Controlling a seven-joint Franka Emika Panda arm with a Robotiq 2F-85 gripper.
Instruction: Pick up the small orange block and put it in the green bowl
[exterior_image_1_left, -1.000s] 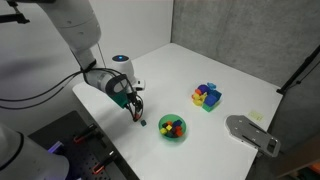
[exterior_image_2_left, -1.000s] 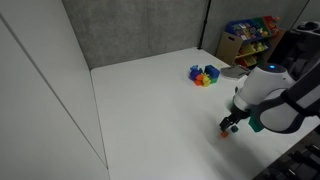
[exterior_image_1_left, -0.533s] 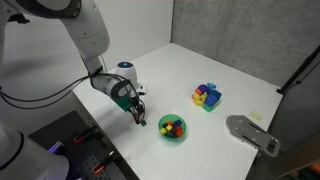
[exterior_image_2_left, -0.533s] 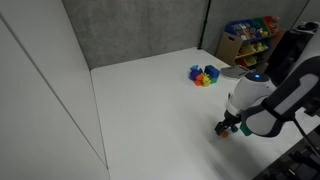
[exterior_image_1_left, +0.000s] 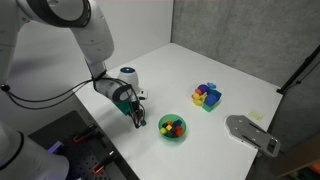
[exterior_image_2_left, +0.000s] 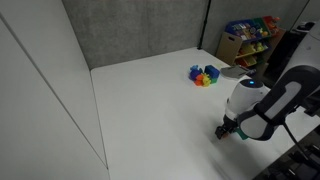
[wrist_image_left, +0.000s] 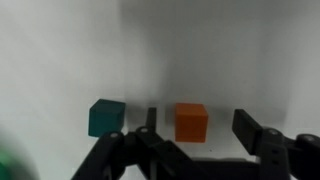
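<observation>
On white bench, tiny orange-red cube sits between fingers of pincer, spread wide, grasping nothing. tiny dark green cube just outside one finger. small bright green round bowl near.

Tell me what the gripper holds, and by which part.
Nothing yet. The gripper is open, its fingers standing apart on either side of the orange block; the green cube lies outside them.

orange block, dark green cube, green bowl — white table
</observation>
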